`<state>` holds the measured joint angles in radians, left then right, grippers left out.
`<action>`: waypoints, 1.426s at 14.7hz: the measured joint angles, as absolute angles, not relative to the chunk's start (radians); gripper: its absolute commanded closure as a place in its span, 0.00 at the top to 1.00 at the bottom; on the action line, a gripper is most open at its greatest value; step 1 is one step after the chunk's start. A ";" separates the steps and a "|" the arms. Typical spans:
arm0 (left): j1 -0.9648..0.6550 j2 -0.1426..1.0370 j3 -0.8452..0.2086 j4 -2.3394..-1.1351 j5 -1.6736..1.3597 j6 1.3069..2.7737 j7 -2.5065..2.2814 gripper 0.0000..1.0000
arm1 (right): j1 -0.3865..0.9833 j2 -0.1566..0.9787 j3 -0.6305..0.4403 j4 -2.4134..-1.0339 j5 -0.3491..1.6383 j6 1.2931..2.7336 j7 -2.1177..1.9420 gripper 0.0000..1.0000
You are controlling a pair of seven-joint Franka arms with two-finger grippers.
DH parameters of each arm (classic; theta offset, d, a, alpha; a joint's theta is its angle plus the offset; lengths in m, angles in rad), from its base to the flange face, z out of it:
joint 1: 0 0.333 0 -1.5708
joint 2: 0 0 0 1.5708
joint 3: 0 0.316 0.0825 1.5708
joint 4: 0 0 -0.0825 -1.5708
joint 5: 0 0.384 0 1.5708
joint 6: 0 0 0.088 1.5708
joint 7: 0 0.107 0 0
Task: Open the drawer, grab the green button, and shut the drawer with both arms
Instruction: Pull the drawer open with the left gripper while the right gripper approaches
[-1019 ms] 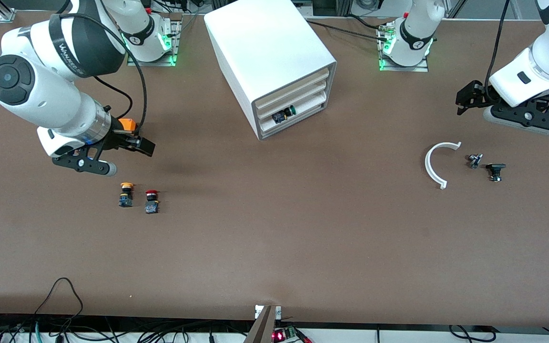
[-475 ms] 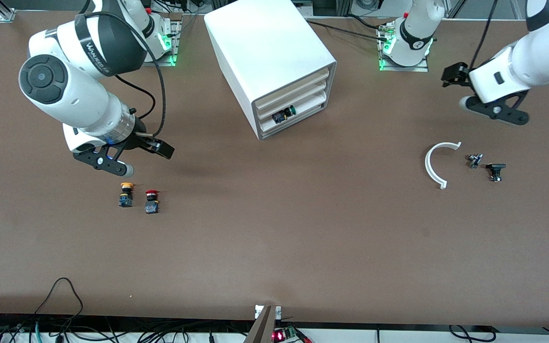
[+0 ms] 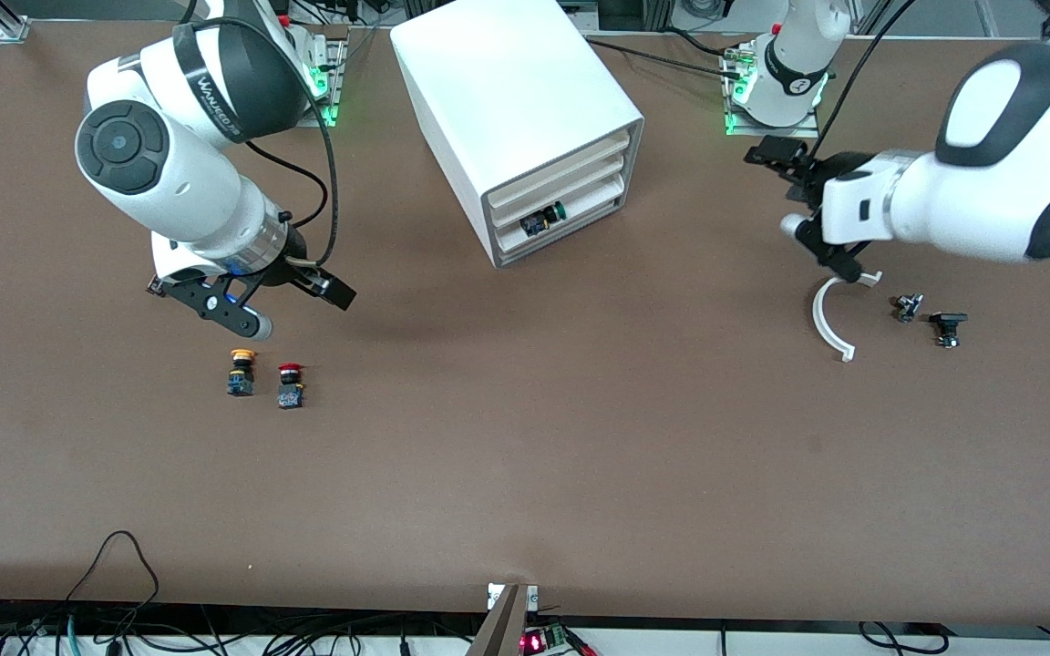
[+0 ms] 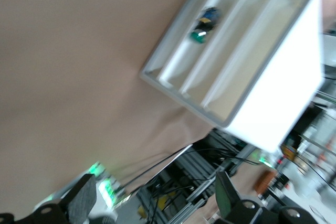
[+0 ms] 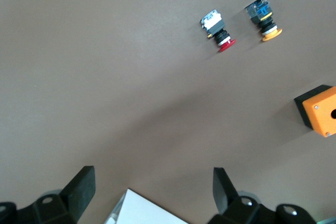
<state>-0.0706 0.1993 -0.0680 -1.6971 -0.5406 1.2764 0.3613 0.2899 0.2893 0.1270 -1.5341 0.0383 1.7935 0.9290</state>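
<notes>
The white cabinet (image 3: 516, 109) stands at the table's middle, nearer the robots' bases. Its lowest drawer (image 3: 584, 217) is pushed in, and the green-capped button (image 3: 558, 211) lies in it, showing through the open front. The left wrist view looks at the cabinet (image 4: 273, 77), that drawer (image 4: 176, 59) and the button (image 4: 198, 35). My left gripper (image 3: 780, 187) hangs open and empty over the table beside the cabinet, toward the left arm's end. My right gripper (image 3: 293, 308) is open over bare table between the cabinet and two loose buttons; a cabinet corner (image 5: 142, 211) shows between its fingers (image 5: 79, 187).
A yellow-capped button (image 3: 241, 372) and a red-capped one (image 3: 290, 384) lie under the right arm. An orange box (image 5: 321, 109) sits near them. A white curved piece (image 3: 828, 319) and two small dark parts (image 3: 908, 307) (image 3: 947, 326) lie below the left arm.
Both arms have swung in toward the cabinet. The left gripper came in from the table's end and the right gripper moved closer. Both stay open and empty.
</notes>
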 measured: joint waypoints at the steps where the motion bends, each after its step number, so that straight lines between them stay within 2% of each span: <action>1: -0.070 0.225 -0.068 -1.722 -0.592 1.321 0.424 1.00 | 0.299 0.293 0.127 -1.531 0.038 1.807 0.962 0.99; 8: -0.070 0.265 -0.069 -2.091 -0.886 1.621 0.748 1.00 | 0.365 0.313 0.127 -1.528 0.038 1.882 1.190 0.99; 11: -0.077 0.325 -0.093 -2.199 -1.037 1.723 0.952 0.87 | 0.387 0.325 0.127 -1.526 0.038 1.920 1.278 0.99; 13: -0.085 0.383 -0.098 -2.242 -1.144 1.741 1.070 0.85 | 0.403 0.335 0.127 -1.518 0.038 1.946 1.330 0.99; 15: -0.092 0.444 -0.099 -2.264 -1.233 1.748 1.187 0.72 | 0.418 0.353 0.127 -1.487 0.038 1.952 1.404 0.99; 17: -0.117 0.491 -0.101 -2.281 -1.317 1.753 1.252 0.64 | 0.437 0.384 0.127 -1.440 0.038 1.953 1.484 0.99; 18: -0.142 0.505 -0.102 -2.290 -1.355 1.767 1.265 0.56 | 0.446 0.400 0.127 -1.419 0.038 1.953 1.520 0.99; 21: -0.238 0.524 -0.105 -2.311 -1.445 1.808 1.281 0.54 | 0.465 0.438 0.128 -1.381 0.042 1.962 1.610 0.99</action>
